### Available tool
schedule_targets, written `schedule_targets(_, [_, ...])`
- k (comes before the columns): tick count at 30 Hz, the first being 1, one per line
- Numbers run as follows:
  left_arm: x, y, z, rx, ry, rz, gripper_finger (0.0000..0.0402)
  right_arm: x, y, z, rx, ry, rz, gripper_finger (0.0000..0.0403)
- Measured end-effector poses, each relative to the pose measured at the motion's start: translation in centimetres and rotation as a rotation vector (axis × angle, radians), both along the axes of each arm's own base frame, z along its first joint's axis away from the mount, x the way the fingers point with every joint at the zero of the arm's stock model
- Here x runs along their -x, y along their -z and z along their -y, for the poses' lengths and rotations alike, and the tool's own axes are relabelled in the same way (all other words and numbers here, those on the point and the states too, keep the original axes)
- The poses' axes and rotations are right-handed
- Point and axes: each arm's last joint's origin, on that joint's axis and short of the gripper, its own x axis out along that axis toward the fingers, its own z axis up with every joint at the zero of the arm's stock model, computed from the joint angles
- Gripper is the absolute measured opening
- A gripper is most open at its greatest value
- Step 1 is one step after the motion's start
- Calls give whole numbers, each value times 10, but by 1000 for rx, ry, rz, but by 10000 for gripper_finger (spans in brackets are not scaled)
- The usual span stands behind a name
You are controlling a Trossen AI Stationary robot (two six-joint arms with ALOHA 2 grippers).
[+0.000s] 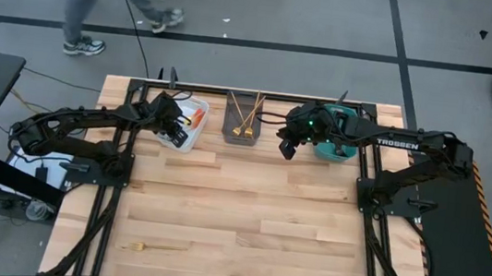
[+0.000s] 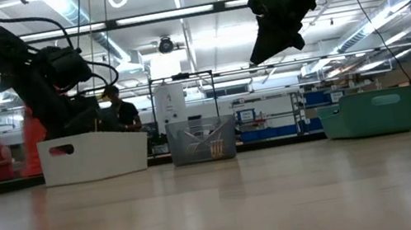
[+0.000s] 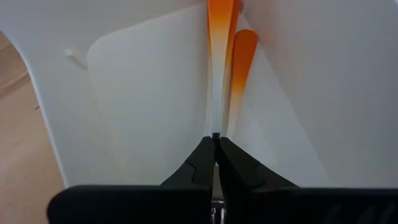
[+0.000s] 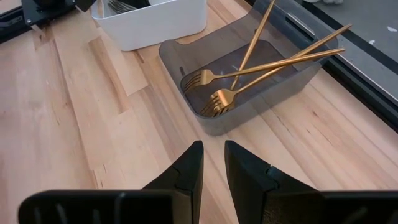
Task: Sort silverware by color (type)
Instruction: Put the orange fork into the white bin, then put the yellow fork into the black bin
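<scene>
My left gripper reaches down into the white bin and is shut on an orange-handled utensil. A second orange-handled utensil lies right beside it against the bin's white wall. My right gripper hovers open and empty above the table between the grey bin and the teal bin. The grey bin holds three gold forks, heads on its floor and handles leaning on its rim. One gold fork lies flat on the table near the front left. My left gripper pinches the orange-handled utensil between its two fingertips at its pale end, opposite the orange end. The fingers lie along the utensil, which runs straight on from them inside the white bin. Whether it rests on the bin, I cannot tell.
The three bins stand in a row along the table's far edge, also seen in the low view: white, grey, teal. A person's legs show on the floor beyond the table. The wooden tabletop lies between the arms.
</scene>
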Motion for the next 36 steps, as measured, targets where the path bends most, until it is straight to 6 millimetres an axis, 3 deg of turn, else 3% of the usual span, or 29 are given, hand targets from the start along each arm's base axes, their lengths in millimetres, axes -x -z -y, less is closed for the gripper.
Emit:
schedule_targets(9, [0, 0, 0, 4, -7, 2, 29, 0, 0, 0, 0, 0, 0, 77])
schedule_targets(18, [0, -1, 1, 29, -34, 1, 90, 0, 0, 0, 0, 0, 0, 77])
schedule_targets(23, [-7, -15, -5, 9, -16, 6, 110, 0, 0, 0, 0, -1, 0, 77])
schedule_targets(36, [-19, -63, -14, 5, 63, -56, 112, -1, -1, 0, 10, -6, 7, 77])
